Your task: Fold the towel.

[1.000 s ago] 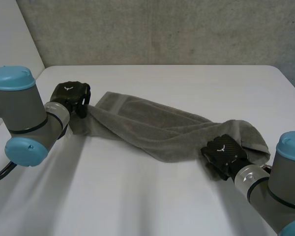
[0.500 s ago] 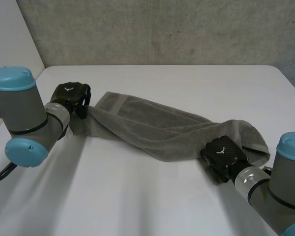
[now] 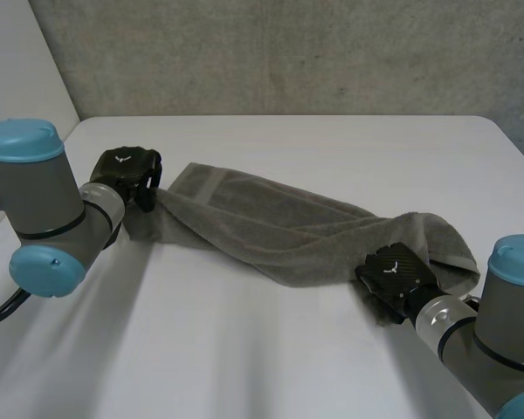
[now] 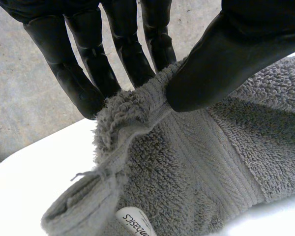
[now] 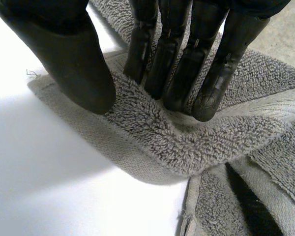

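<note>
A grey towel [image 3: 271, 223] lies bunched in a long strip across the white table, from my left hand [image 3: 127, 170] to my right hand [image 3: 397, 272]. In the left wrist view my left hand [image 4: 226, 54] pinches the towel's [image 4: 187, 162] hemmed corner between thumb and fingers, lifted a little off the table. In the right wrist view my right hand [image 5: 182, 59] is on the towel's other end. Its thumb and straight fingers stand a little apart over the towel [image 5: 187, 142], opening, close to the table.
The white table [image 3: 332, 148] runs back to a concrete wall. Bare tabletop lies in front of the towel and behind it. A label shows on the towel's underside near my left hand.
My right hand has edged slightly toward the table's near side on the towel's end. My left hand and the towel's strip have stayed put.
</note>
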Robot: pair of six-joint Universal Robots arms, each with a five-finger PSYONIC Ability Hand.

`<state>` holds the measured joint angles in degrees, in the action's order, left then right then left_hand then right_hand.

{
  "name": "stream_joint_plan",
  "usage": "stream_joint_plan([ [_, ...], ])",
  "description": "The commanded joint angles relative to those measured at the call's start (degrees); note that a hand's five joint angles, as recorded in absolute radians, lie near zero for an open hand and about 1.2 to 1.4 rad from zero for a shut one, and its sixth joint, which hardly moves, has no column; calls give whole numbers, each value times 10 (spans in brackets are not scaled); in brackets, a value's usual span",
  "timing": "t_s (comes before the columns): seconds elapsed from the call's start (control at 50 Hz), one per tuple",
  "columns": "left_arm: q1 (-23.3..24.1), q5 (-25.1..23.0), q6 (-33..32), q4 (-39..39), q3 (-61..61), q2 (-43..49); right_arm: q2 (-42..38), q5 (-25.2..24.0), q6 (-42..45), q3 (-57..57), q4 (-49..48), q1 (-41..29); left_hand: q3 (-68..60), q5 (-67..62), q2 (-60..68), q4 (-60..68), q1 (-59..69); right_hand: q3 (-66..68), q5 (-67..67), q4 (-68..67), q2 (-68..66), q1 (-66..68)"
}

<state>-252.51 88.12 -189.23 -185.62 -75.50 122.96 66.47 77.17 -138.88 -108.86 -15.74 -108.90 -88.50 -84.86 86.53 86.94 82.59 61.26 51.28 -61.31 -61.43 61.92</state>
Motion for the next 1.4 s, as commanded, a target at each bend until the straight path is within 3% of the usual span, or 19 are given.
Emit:
stream_joint_plan([
  [0.02, 0, 0, 0, 0, 0, 0, -6, 0, 0, 3, -1, 1, 85, 149, -65, -69, -26, 102, 102, -102, -100, 96],
  [0.28, 0, 0, 0, 0, -1, -1, -5, 5, -2, 16, 5, 8, 85, 149, -65, -69, -26, 187, 187, -187, -186, 181],
  [0.4, 0, 1, 0, 3, -1, -4, 74, 8, -17, 32, 16, 21, 85, 149, -65, -69, -26, 187, 187, -187, -186, 181],
  [0.56, 0, -1, 0, 4, -5, -9, 151, 1, -155, 79, 41, 144, 85, 149, -65, -69, -26, 187, 187, -187, -186, 181],
  [0.68, 0, -4, -3, 4, -9, -6, 155, -49, -217, 109, 112, 210, 85, 149, -65, -69, -26, 187, 187, -187, -186, 181],
  [0.76, 9, -7, -9, 4, -17, -6, 137, -91, -213, 112, 148, 224, 85, 149, -65, -69, -26, 187, 187, -187, -186, 181],
  [0.9, 19, -5, -19, 20, -18, -14, 113, -95, -177, 145, 213, 223, 85, 149, -65, -69, -26, 187, 187, -187, -186, 181],
  [1.04, 20, -6, -120, 70, -4, -46, 89, -91, -89, 237, 313, 221, 85, 149, -65, -69, -26, 187, 187, -187, -186, 181],
  [1.2, 25, -2, -149, 70, 38, 0, -13, -88, -80, 325, 371, 165, 85, 149, -65, -69, -26, 187, 187, -187, -186, 181],
  [1.36, 35, 0, -151, 83, 173, 98, -121, -32, -76, 457, 381, 116, 85, 149, -65, -69, -26, 187, 187, -187, -186, 181],
  [1.4, 35, 1, -150, 97, 256, 129, -155, 2, -65, 543, 381, 97, 85, 149, -65, -69, -26, 187, 187, -187, -186, 181],
])
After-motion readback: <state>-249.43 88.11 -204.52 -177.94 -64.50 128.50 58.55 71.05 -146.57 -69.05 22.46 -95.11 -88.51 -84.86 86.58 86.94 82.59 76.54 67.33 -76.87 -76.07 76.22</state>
